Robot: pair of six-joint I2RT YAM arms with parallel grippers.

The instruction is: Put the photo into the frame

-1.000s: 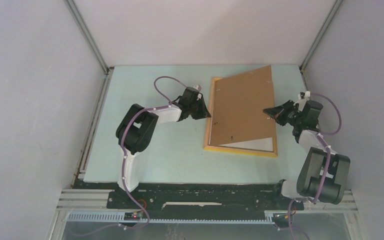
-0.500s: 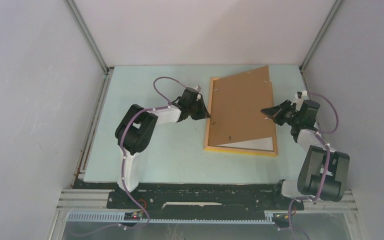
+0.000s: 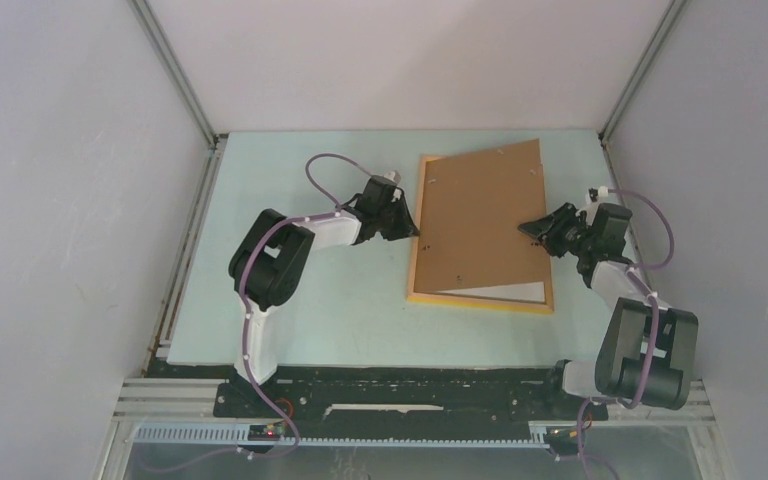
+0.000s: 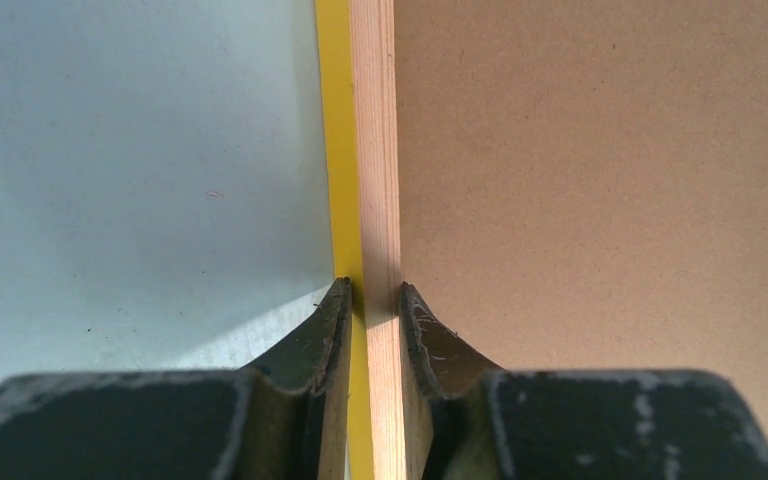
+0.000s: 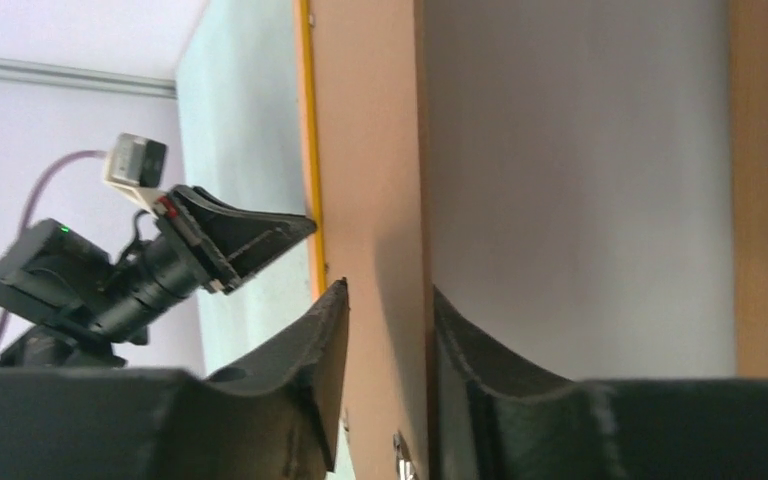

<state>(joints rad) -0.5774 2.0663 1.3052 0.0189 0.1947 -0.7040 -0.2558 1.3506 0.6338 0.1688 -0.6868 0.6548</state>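
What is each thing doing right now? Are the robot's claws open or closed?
frame: lying flat, with its left rail pinched.
backing board: lying crooked over the frame, not seated in it.
photo: mostly hidden under the backing board; only a white strip shows, probably its back.
left gripper: shut on the frame's rail.
right gripper: open, its jaws either side of the backing board's edge.

Frame [image 3: 475, 300]: yellow-orange outer face, pale raw-wood grain on the rail's inner side. Backing board [image 3: 480, 215]: plain matte brown, unpatterned, with a pale grey strip showing below its near edge. Counter [image 3: 340, 310]: pale mint green; arms [image 3: 270, 265] black and white, cables [image 3: 332, 156] purple.
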